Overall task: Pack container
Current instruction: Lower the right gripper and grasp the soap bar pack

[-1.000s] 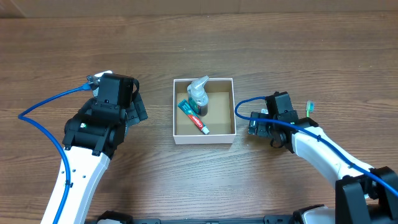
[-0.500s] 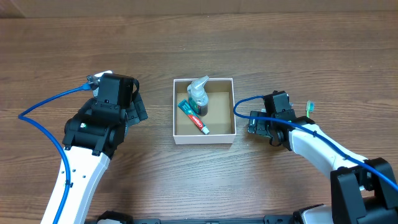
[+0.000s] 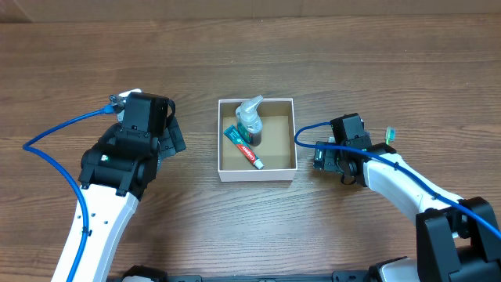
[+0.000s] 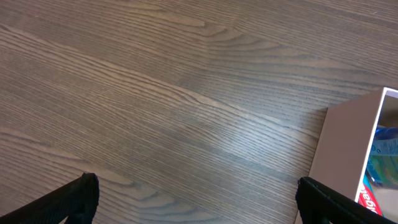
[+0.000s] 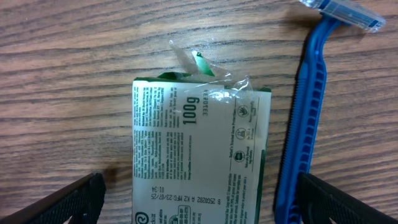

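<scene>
Right gripper [image 5: 199, 193] — barely shifted | spread above soap packet [image 5: 200, 149] | container [image 3: 257, 175] unmoved

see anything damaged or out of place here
The green-and-white packet on the table has crumpled, torn-looking clear wrap at one end. It and the blue razor beside it lie outside the container. Nothing looks spilled.

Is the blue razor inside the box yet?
No, it is out. The blue plastic razor lies on the wooden table beside a green-and-white wrapped packet, not inside the square white-walled cardboard box.
</scene>
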Robot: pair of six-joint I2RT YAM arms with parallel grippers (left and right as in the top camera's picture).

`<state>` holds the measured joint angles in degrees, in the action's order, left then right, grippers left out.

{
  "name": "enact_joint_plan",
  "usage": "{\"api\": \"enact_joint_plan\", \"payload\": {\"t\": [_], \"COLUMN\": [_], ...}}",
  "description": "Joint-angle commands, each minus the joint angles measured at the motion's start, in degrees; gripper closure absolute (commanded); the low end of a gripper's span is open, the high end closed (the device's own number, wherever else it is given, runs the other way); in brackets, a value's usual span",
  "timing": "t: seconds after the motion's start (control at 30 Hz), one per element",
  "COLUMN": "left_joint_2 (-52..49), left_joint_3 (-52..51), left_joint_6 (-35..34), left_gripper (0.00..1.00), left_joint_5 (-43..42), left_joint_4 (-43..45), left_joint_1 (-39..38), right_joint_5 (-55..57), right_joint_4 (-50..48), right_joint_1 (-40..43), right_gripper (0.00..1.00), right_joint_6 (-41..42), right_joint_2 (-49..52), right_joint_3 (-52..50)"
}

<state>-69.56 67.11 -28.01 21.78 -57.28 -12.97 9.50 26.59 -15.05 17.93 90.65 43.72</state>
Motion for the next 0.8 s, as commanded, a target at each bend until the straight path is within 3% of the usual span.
{"api": "enact_joint_plan", "payload": {"t": [0.0,0.23,0.77], "left_joint_2": [-0.20,-0.20,-0.20], "left_joint_3": [0.87,0.87,0.87], "left_joint_6": [1.22,1.22,1.22], "left_gripper": [0.00,0.00,0.00], "left_joint_5": [1.09,1.09,1.09], "left_joint_4": [0.13,0.13,0.13], "left_joint_1": [0.22,0.22,0.22], "right_joint_5": [0.98,5.97,5.64], "right_joint_4": [-0.44,0.15,-0.79], "right_joint_1": [-0.87,-1.51,-6.43], "right_gripper": [0.00,0.00,0.00], "right_joint_6": [-0.98,0.09,-1.42], "right_joint_2": [0.04,0.00,-1.97], "right_joint_3": [0.98,1.01,0.92]}}
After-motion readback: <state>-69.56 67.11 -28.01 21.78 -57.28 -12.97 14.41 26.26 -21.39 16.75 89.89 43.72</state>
